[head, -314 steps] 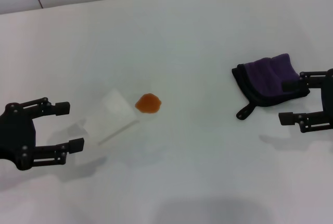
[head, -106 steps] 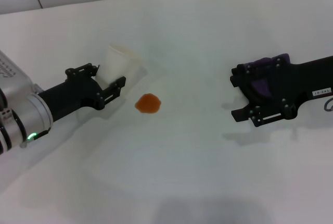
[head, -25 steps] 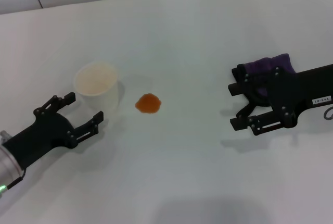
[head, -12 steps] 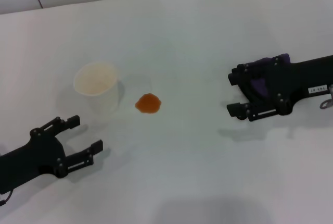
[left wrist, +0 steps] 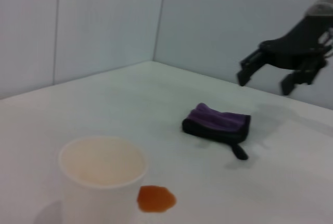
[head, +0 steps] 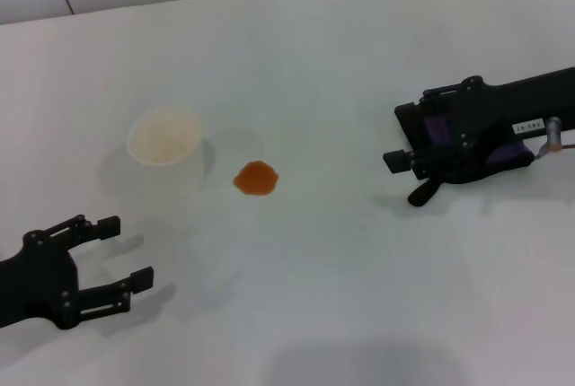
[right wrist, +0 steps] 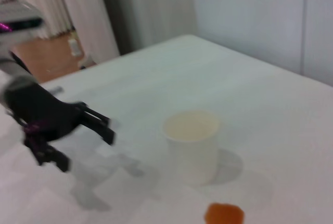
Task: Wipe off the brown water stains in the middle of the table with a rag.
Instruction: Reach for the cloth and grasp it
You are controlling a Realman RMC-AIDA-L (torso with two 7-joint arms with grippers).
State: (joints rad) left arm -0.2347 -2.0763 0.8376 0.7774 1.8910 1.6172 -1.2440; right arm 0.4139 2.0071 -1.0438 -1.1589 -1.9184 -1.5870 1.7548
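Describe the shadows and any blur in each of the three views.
Head view: soft grey shadows lie on the table under the left gripper and beside the cup. Left wrist view: the right gripper is blurred above the rag. Right wrist view: soft throughout, a faint shadow beside the cup, near the stain.

The white tabletop (head: 359, 296) carries three things: an upright white cup (head: 165, 147), a small orange-brown stain (head: 256, 178) just beside it, and a folded purple rag (left wrist: 218, 122) lying well apart to the right
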